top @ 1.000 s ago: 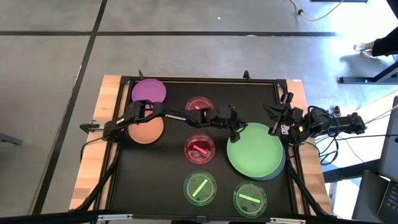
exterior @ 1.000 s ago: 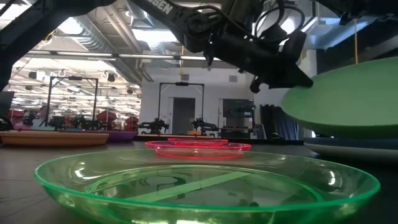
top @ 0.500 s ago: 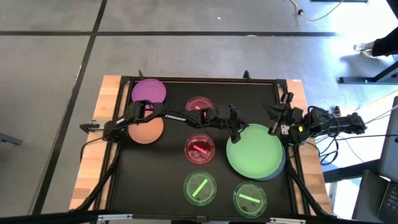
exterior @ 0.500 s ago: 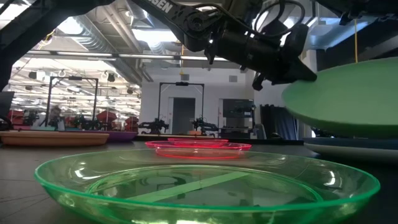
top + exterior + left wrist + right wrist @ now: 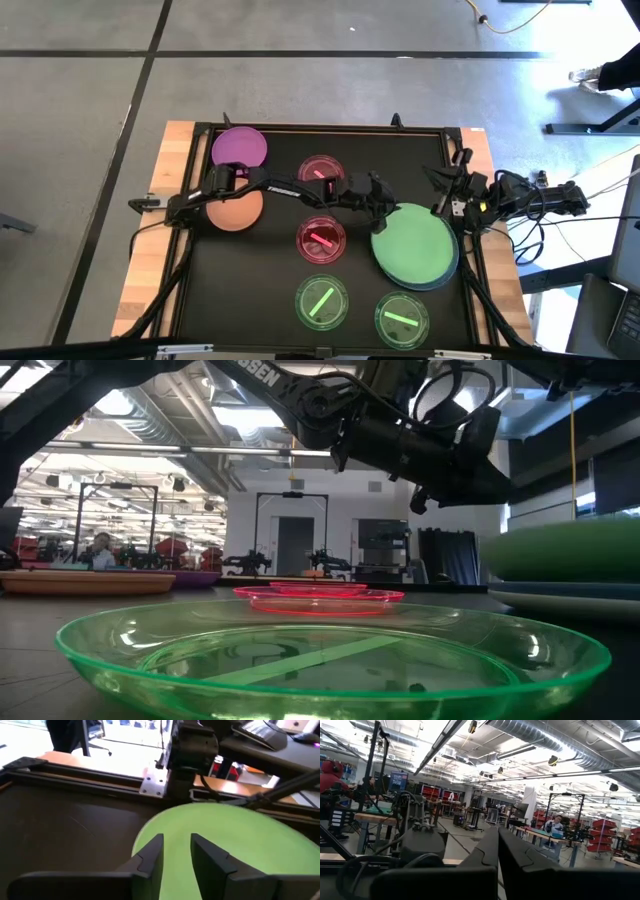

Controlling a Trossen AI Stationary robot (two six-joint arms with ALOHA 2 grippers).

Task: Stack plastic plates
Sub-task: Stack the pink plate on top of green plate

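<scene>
The left pincer (image 5: 176, 851) stood open above the green plate (image 5: 415, 246), apparently just stacked; next, fetch another plate.

Bright overhead ceiling lights, even table light, soft blur in wrist views

Large green plate (image 5: 415, 246) lies flat atop the blue plate (image 5: 440, 278).

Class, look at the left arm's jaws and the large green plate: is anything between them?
Nothing visible. The left gripper is right over the large green plate, jaws open with only bare plate showing between them. That plate lies on the blue plate.
</scene>
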